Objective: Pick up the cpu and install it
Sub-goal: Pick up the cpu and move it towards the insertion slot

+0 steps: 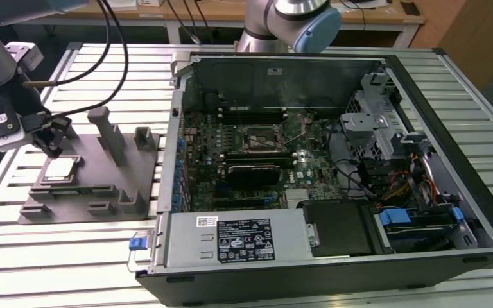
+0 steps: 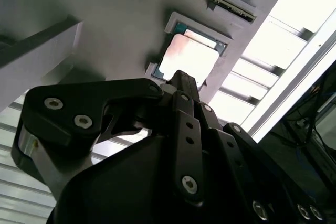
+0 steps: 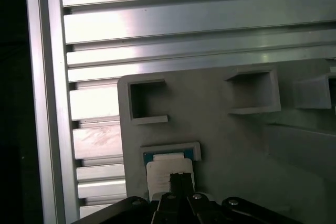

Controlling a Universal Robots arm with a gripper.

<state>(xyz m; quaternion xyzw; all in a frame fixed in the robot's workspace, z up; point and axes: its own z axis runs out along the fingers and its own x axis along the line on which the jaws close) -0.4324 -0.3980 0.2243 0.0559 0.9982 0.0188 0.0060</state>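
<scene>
Gripper is hovering at the exterior view's far left. Its fingertips are pressing together and pinching nothing, and they are pointing down close over the cpu. I cannot tell whether they are touching it.

The cpu is lying flat, silver top up, at about 5 o'clock from the tips in the exterior view. It is sitting in a shallow square pocket of the grey fixture plate. The pocket walls are probably keeping it squared up so it is always grabbed from the same spot. In both wrist views the dark tips are overlapping one edge of the cpu, so the tool is lining up on the chip, not carrying it.

At 3 o'clock from the plate, the computer case is lying on its side, open, with the board facing up for access from above. The socket is sitting near the board's middle, looking empty and well apart from the cpu, so nothing is installed yet.
</scene>
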